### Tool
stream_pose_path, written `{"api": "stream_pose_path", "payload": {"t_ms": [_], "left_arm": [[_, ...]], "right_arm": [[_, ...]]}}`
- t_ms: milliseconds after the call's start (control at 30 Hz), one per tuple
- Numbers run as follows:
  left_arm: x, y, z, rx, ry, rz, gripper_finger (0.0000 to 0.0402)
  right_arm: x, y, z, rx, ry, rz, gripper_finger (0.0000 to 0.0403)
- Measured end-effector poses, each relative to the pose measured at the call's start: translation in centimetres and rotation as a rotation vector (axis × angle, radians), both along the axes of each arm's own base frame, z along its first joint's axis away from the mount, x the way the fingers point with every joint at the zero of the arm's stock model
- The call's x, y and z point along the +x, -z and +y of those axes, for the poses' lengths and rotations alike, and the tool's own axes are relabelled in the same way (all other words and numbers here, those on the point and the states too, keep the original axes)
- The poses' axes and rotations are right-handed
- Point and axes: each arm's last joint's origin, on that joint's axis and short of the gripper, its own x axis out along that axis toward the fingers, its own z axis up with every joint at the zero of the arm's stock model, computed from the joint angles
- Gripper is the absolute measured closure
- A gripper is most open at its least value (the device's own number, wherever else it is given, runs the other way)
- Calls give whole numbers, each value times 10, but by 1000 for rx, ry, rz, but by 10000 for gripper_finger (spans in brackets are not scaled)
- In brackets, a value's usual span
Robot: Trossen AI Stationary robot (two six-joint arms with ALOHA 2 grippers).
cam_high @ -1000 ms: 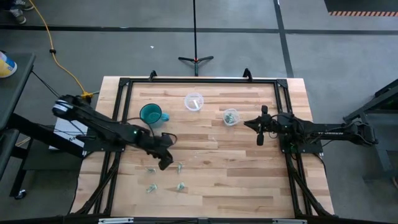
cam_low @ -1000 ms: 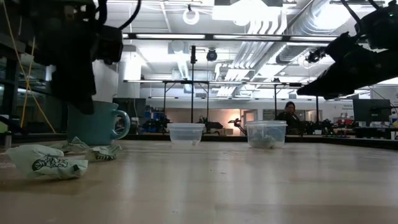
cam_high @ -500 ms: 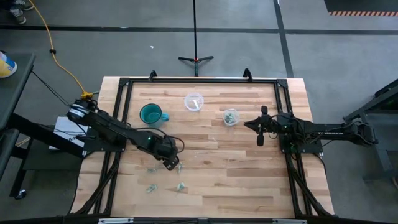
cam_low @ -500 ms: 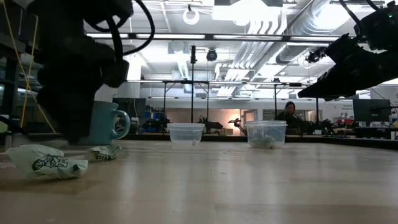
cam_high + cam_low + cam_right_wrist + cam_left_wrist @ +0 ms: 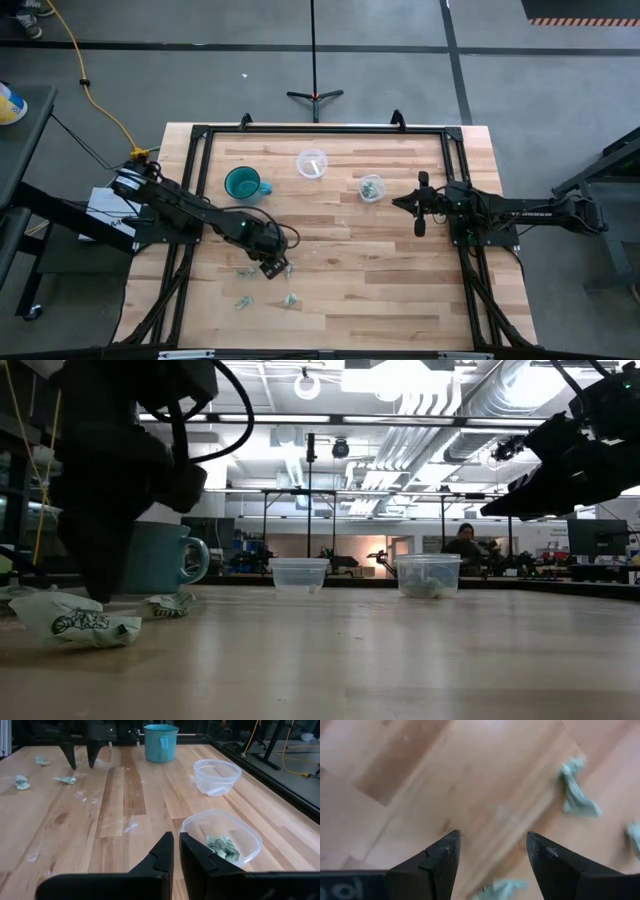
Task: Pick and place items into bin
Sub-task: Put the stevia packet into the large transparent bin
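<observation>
1. High view: the left tool [image 5: 272,266] is seen low over the worktop [image 5: 400,290], in the near-left part, among the scattered items [image 5: 290,299]. The right tool [image 5: 419,222] hangs well apart, at the right side, just beside the bin [image 5: 371,187].
2. Left wrist view: the left tool's fingers [image 5: 440,862] are spread wide with nothing between them. Bare wood fills most of the gap; one crumpled piece [image 5: 501,889] shows just at the gap's edge, close to the fingertips, partly cut off.
3. A second piece [image 5: 577,790] lies farther ahead and off to one side of the fingers, its long axis slanting across the planks. A third [image 5: 634,834] is only partly visible at the edge.
4. Judgement: the left arm is far nearer to the loose pieces; the closest piece seems almost beneath the tool, so a short descent and closing would likely be needed.
5. Right wrist view: the right tool's fingers [image 5: 162,851] are nearly together, empty. The bin [image 5: 220,840] already holds some pieces; an empty container [image 5: 217,776] and a teal mug [image 5: 160,742] stand farther off.
</observation>
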Motion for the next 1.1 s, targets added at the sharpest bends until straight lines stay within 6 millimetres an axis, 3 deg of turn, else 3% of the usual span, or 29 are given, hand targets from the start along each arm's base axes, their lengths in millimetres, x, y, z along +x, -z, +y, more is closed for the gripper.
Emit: {"api": "stream_pose_path", "payload": {"t_ms": [233,433,700,1100], "left_arm": [[-2,-20,-7,-44,61,126,142],[-7,-31,-30,63,175,88,142],[-21,-30,-53,195,222,57,142],[-18,-7,-59,243,252,125,142]], "right_arm": [[0,1,0,0,0,7,378],[0,1,0,4,1,8,383],[0,1,0,4,1,8,382],[0,1,0,3,1,11,378]]}}
